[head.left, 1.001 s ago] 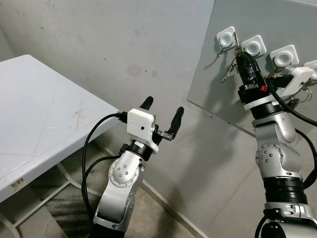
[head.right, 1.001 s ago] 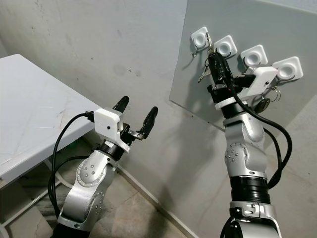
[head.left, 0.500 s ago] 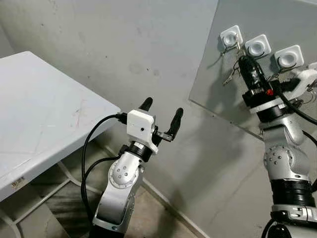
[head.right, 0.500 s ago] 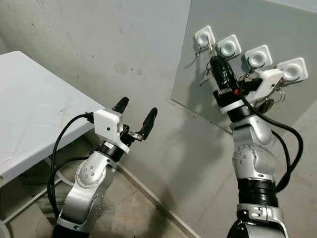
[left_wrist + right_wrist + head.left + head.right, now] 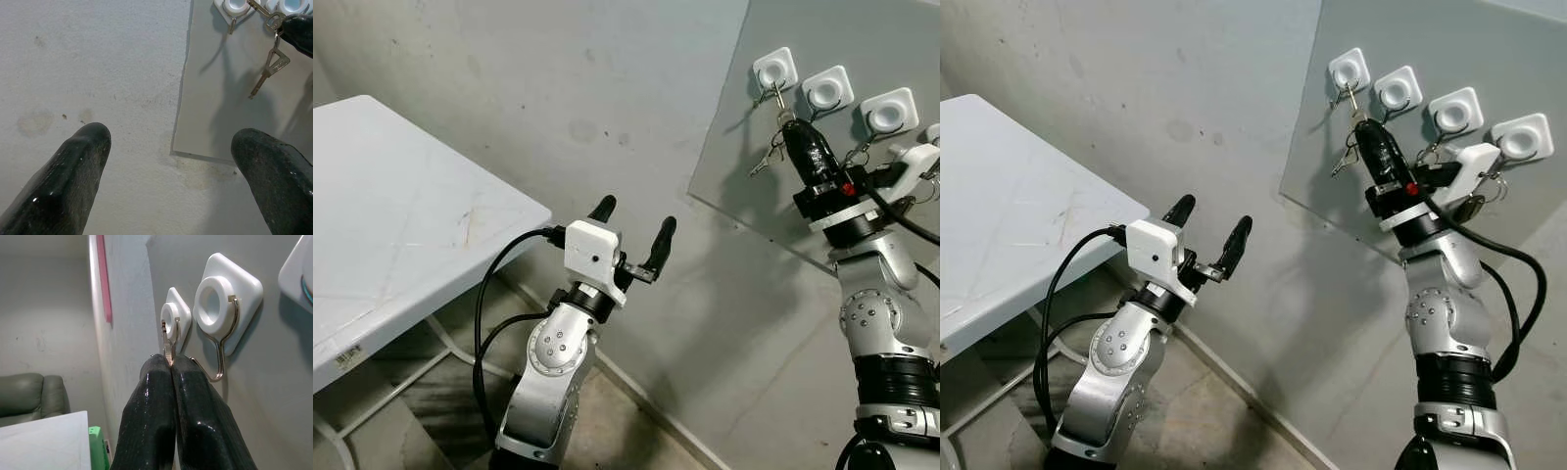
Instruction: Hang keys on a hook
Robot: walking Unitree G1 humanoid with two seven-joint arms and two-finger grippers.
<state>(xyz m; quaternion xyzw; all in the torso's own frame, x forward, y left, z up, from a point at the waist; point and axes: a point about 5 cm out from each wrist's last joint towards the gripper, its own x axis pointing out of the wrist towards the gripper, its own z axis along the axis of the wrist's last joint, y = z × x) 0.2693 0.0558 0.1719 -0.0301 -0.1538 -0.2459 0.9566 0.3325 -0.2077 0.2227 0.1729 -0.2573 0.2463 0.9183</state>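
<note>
A grey panel [image 5: 744, 186] on the wall carries a row of white hook pads. My right gripper [image 5: 790, 125] is raised to it and shut on a bunch of keys [image 5: 767, 157], just below the leftmost hook [image 5: 774, 70]. One key [image 5: 167, 340] sticks up from the shut fingers [image 5: 156, 406] to that hook's wire [image 5: 175, 318]; I cannot tell whether it is caught on it. Another key [image 5: 271, 63] dangles below. The second hook [image 5: 226, 293] is bare. My left gripper [image 5: 634, 220] is open and holds nothing, low and to the left of the panel.
A white table [image 5: 391, 225] stands at the left, its edge close to my left arm. Other keys with a dark fob [image 5: 1474, 201] hang from hooks farther right. The bare concrete wall [image 5: 98, 73] lies between the table and the panel.
The camera has shifted a little. My right gripper, still shut on the keys, has dropped slightly relative to the leftmost hook. The left arm has kept its pose.
</note>
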